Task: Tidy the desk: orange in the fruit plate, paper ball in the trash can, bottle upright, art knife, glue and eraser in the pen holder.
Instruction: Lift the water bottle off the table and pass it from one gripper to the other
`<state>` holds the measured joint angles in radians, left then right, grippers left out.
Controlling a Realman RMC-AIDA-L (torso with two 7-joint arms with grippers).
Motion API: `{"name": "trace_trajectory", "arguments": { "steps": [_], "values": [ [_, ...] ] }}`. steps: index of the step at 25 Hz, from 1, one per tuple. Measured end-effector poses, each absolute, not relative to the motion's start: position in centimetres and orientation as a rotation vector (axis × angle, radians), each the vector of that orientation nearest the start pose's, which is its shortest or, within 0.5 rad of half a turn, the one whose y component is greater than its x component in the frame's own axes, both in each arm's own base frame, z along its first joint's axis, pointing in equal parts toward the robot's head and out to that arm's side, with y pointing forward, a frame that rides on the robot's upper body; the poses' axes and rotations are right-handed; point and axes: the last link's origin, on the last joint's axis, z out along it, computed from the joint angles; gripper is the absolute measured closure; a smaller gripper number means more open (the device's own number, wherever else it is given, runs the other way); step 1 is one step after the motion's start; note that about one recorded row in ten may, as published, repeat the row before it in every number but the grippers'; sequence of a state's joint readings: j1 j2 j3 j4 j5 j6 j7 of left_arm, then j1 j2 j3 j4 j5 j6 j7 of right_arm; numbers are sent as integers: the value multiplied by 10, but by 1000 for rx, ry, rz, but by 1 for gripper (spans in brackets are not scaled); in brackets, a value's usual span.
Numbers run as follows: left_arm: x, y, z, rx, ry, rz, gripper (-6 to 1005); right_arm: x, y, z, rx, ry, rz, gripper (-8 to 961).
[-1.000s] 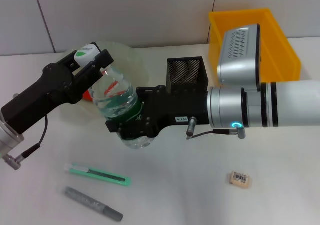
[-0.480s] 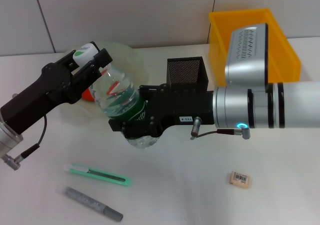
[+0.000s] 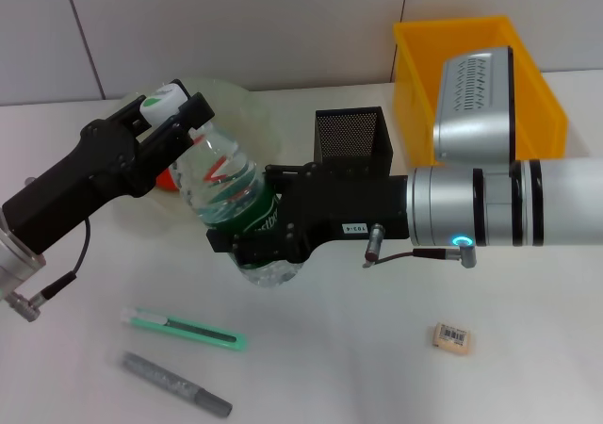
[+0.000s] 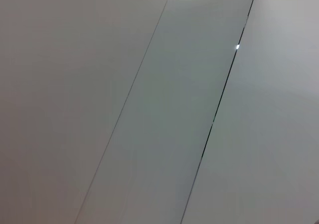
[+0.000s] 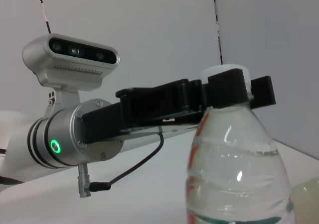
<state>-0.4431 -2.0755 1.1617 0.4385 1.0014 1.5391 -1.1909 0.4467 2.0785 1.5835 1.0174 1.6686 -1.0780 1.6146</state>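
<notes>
The clear bottle (image 3: 226, 188) hangs tilted above the desk, white cap up and to the left. My left gripper (image 3: 179, 108) is shut on the cap, and my right gripper (image 3: 247, 240) is shut on the green-labelled lower body. The right wrist view shows the bottle (image 5: 234, 169) with the left gripper (image 5: 227, 90) clamped across its cap. The orange (image 3: 166, 177) peeks out behind the left arm, at the fruit plate (image 3: 240, 108). Art knife (image 3: 184, 329), glue (image 3: 175, 384) and eraser (image 3: 451, 337) lie on the desk. Pen holder (image 3: 350, 137) stands behind my right gripper. The paper ball is out of view.
The yellow trash can (image 3: 407, 75) stands at the back right, partly covered by my right arm's wrist camera housing (image 3: 474, 104). The left wrist view shows only grey wall panels. Bare desk lies between the knife and the eraser.
My right arm has shifted slightly to the right and down, carrying the bottle's base with it. The left gripper and the cap have stayed nearly in place.
</notes>
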Motion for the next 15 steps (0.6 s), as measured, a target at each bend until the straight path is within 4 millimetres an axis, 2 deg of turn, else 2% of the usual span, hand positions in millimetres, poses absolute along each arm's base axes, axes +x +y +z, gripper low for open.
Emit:
{"name": "trace_trajectory", "arguments": {
  "steps": [15],
  "values": [
    [-223, 324, -2, -2286, -618, -1462, 563, 152, 340, -61, -2788, 437, 721, 187]
  ]
}}
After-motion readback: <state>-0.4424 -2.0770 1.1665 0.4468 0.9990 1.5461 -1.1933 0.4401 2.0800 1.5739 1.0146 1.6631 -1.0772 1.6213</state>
